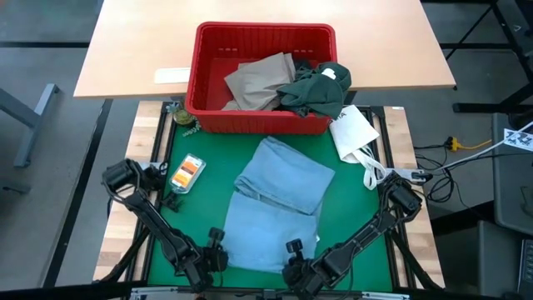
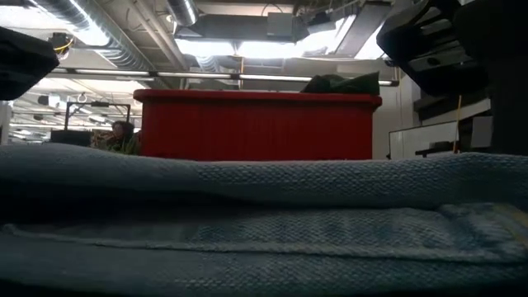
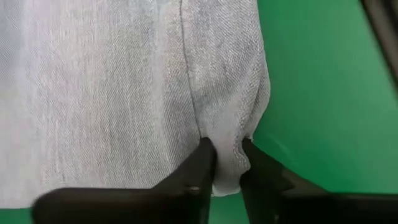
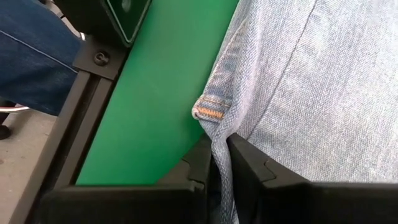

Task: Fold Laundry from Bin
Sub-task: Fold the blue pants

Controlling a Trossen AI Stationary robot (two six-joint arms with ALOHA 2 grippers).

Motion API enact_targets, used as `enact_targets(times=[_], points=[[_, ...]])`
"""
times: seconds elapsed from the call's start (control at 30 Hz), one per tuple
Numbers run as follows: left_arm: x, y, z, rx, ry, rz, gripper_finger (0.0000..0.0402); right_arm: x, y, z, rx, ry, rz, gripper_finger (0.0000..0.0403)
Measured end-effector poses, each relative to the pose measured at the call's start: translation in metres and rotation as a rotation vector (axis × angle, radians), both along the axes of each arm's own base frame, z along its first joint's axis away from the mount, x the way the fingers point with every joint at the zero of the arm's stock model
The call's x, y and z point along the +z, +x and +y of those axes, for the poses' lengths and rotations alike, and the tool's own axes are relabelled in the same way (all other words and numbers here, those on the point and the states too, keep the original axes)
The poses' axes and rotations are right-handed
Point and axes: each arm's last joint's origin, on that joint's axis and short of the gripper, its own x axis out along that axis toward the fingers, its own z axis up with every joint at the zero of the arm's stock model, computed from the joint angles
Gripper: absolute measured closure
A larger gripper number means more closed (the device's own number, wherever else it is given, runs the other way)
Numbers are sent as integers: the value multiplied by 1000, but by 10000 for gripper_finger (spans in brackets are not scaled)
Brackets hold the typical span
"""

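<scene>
Looking down from above, the light blue jeans (image 1: 275, 204) lie half-folded on the green mat (image 1: 187, 212) in front of the bin (image 1: 262, 77), my left gripper (image 1: 218, 250) and right gripper (image 1: 293, 254) at their near edge. Low view: just cloth, bin behind. Left wrist: fingers (image 3: 202, 165) pinched on a corner. Right wrist: fingers (image 4: 242, 158) clamped at the hem. Next, I reckon, lift both corners together and carry them forward evenly.

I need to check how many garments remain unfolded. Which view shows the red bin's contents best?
The high view: it looks down into the red bin, showing a tan garment and a dark green garment. The low view shows only the bin's side wall with green fabric poking above the rim. Neither wrist view shows the bin.
</scene>
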Motion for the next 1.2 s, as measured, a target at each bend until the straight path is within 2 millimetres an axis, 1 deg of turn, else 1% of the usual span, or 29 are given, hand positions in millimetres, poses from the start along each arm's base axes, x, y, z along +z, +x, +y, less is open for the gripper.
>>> enact_targets(times=[0.1, 0.17, 0.3, 0.43, 0.57, 0.73, 1.0, 1.2], points=[[6, -1, -1, 14, -78, 30, 377, 4, 2, 3, 7, 21, -10, 363], [10, -3, -3, 18, -117, 45, 385, 9, 4, 5, 20, 50, -9, 363], [21, -8, -4, 19, -168, 52, 383, 24, 10, 10, 35, 76, -28, 363], [34, -14, -5, 43, -238, 50, 381, 45, 15, 15, 64, 70, -34, 363], [46, -20, -6, 68, -288, 31, 381, 65, 16, 16, 71, 40, -13, 363], [64, -27, -11, 96, -404, -11, 380, 92, 19, 19, 75, 50, -26, 363], [92, -38, -11, 113, -536, -57, 380, 131, 16, 28, 105, 75, -84, 363], [118, -42, -2, 132, -608, -139, 380, 153, 11, 30, 102, 55, -96, 363]])
